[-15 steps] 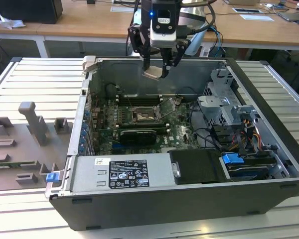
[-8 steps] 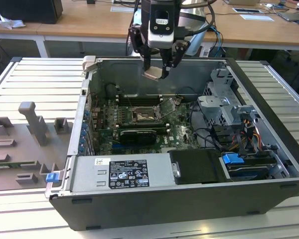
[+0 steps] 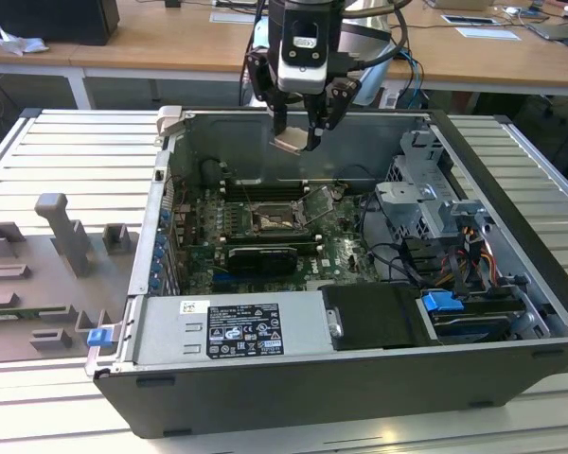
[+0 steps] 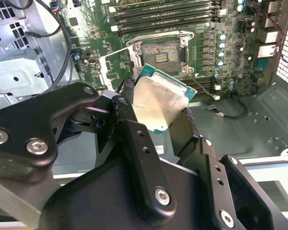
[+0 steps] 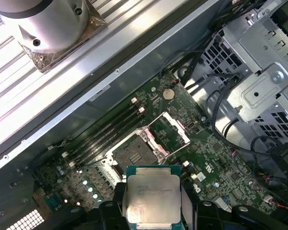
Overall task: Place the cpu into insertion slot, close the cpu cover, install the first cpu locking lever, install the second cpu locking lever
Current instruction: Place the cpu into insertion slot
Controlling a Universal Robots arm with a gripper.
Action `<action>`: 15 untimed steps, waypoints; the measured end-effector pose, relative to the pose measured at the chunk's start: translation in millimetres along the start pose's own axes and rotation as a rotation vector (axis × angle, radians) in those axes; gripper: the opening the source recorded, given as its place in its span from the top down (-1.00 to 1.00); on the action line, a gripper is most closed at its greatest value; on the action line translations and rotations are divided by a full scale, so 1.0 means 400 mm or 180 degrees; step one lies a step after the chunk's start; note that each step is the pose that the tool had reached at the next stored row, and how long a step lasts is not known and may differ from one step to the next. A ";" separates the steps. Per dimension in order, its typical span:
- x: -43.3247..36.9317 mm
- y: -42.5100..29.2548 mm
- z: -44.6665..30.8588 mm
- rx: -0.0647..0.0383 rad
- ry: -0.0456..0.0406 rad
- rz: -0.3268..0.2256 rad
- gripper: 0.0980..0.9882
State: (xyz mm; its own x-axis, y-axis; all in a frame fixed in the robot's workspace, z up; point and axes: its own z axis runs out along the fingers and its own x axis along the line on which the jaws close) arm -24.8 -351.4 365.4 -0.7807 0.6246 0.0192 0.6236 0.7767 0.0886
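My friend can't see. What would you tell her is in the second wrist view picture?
The black gripper holds the cpu, a small silvery square chip, above a green circuit board inside a computer case. Just beyond it the insertion slot lies open and empty, with its cpu cover flipped up beside it.

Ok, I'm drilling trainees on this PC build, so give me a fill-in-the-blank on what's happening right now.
The gripper is shut on the ___.
The insertion slot is ___, with no chip in it.
The cpu cover stands ___, not closed.
Missing: cpu; empty; open.
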 end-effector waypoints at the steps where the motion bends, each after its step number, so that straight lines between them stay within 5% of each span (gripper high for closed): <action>1: 0.000 0.000 0.000 0.0000 -0.0001 0.0011 0.01; 15: 0.000 0.000 0.004 -0.0008 -0.0037 0.0417 0.01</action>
State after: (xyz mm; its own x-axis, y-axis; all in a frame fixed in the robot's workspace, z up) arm -24.7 -351.4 363.8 -0.6920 0.7217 0.0192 0.7202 0.6881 0.0887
